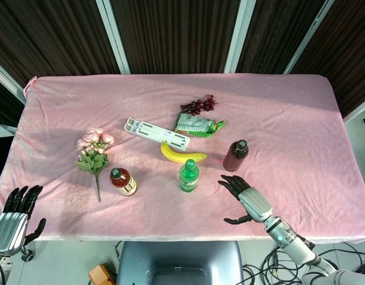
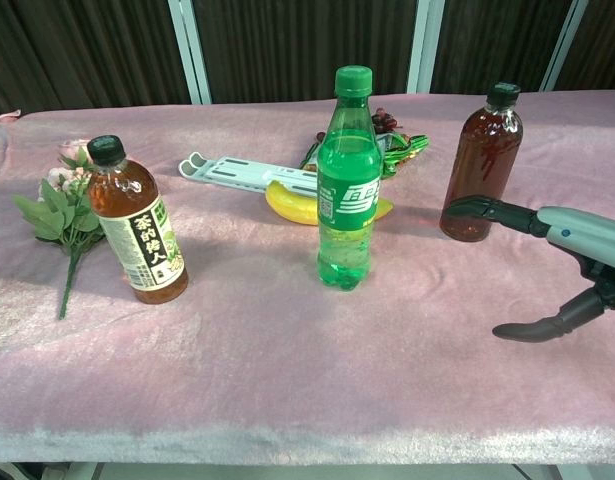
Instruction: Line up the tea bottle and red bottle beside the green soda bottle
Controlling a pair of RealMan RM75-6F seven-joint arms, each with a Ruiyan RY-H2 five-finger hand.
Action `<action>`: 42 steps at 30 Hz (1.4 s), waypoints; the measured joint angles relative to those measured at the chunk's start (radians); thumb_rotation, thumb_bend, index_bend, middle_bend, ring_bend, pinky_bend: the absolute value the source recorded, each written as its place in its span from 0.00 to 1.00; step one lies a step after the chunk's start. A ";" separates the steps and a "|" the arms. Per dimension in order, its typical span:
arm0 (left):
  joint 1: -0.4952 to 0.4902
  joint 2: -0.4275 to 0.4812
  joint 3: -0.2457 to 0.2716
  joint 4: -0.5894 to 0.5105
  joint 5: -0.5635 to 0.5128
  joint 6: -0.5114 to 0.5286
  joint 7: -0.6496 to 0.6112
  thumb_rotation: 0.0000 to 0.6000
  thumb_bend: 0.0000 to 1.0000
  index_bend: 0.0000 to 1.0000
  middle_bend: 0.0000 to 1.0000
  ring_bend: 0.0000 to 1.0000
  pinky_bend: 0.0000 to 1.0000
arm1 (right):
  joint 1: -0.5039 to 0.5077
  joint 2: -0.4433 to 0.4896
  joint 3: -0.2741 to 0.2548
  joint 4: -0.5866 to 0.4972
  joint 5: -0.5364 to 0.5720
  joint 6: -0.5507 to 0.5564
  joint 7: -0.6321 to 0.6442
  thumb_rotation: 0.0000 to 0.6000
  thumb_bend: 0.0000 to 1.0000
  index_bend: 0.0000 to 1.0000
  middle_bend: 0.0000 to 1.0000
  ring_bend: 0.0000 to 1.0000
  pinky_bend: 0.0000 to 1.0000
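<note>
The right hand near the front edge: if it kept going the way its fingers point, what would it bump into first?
Most likely the red bottle. The right hand is open, its fingers aimed up-table toward that bottle, with only bare pink cloth between them. Depth is hard to judge.

— What do your hands look like?
— My right hand [image 1: 246, 199]: black fingers, silver-grey palm shell, metal wrist with a green light. My left hand [image 1: 15, 217] matches: black fingers, ribbed silver back.

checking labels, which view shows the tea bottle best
The chest view: the tea bottle stands side-on with its label readable. The head view shows it from above, small, mostly cap and shoulder.
</note>
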 measured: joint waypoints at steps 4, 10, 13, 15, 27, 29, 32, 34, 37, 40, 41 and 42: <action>0.000 0.000 -0.001 -0.001 -0.003 -0.002 0.001 1.00 0.39 0.00 0.08 0.00 0.00 | 0.001 -0.002 -0.001 0.000 -0.001 -0.002 0.000 1.00 0.27 0.00 0.00 0.00 0.13; -0.002 0.001 -0.001 -0.002 0.000 -0.002 0.003 1.00 0.39 0.00 0.08 0.00 0.00 | -0.002 0.005 -0.003 -0.007 -0.014 0.024 0.013 1.00 0.27 0.00 0.00 0.00 0.13; -0.003 0.003 -0.001 -0.002 0.000 -0.004 0.001 1.00 0.39 0.00 0.08 0.00 0.00 | -0.011 0.018 0.001 -0.020 -0.030 0.079 0.020 1.00 0.27 0.00 0.00 0.00 0.13; -0.003 0.003 0.000 -0.002 0.000 -0.004 0.000 1.00 0.39 0.00 0.08 0.00 0.00 | -0.021 0.031 0.009 -0.032 -0.041 0.133 0.031 1.00 0.27 0.00 0.00 0.00 0.13; -0.006 -0.001 0.001 -0.004 -0.001 -0.012 0.012 1.00 0.39 0.00 0.08 0.00 0.00 | -0.072 0.064 0.180 -0.007 0.087 0.311 0.146 1.00 0.27 0.00 0.00 0.00 0.13; -0.009 -0.002 0.001 -0.006 -0.005 -0.021 0.017 1.00 0.39 0.00 0.08 0.00 0.00 | -0.074 0.062 0.196 0.007 0.112 0.303 0.163 1.00 0.27 0.00 0.00 0.00 0.13; -0.013 -0.003 0.000 -0.008 -0.006 -0.026 0.023 1.00 0.39 0.00 0.08 0.00 0.00 | -0.072 0.059 0.214 0.027 0.157 0.266 0.153 1.00 0.27 0.00 0.00 0.00 0.13; -0.013 -0.002 0.000 -0.009 -0.008 -0.027 0.023 1.00 0.39 0.00 0.08 0.00 0.00 | -0.068 0.055 0.226 0.041 0.190 0.228 0.130 1.00 0.27 0.00 0.00 0.00 0.13; -0.015 -0.001 -0.001 -0.010 -0.010 -0.030 0.022 1.00 0.39 0.00 0.08 0.00 0.00 | -0.057 0.047 0.240 0.066 0.235 0.149 0.122 1.00 0.27 0.00 0.00 0.00 0.13; -0.015 -0.001 -0.001 -0.010 -0.010 -0.031 0.022 1.00 0.39 0.00 0.08 0.00 0.00 | -0.042 0.040 0.247 0.090 0.264 0.073 0.153 1.00 0.27 0.00 0.00 0.00 0.13; -0.015 -0.001 -0.001 -0.010 -0.011 -0.031 0.022 1.00 0.39 0.00 0.08 0.00 0.00 | -0.035 0.036 0.249 0.102 0.276 0.048 0.169 1.00 0.27 0.00 0.00 0.00 0.13; -0.015 -0.001 -0.001 -0.010 -0.011 -0.031 0.022 1.00 0.39 0.00 0.08 0.00 0.00 | -0.030 0.033 0.251 0.111 0.283 0.034 0.180 1.00 0.27 0.00 0.00 0.00 0.13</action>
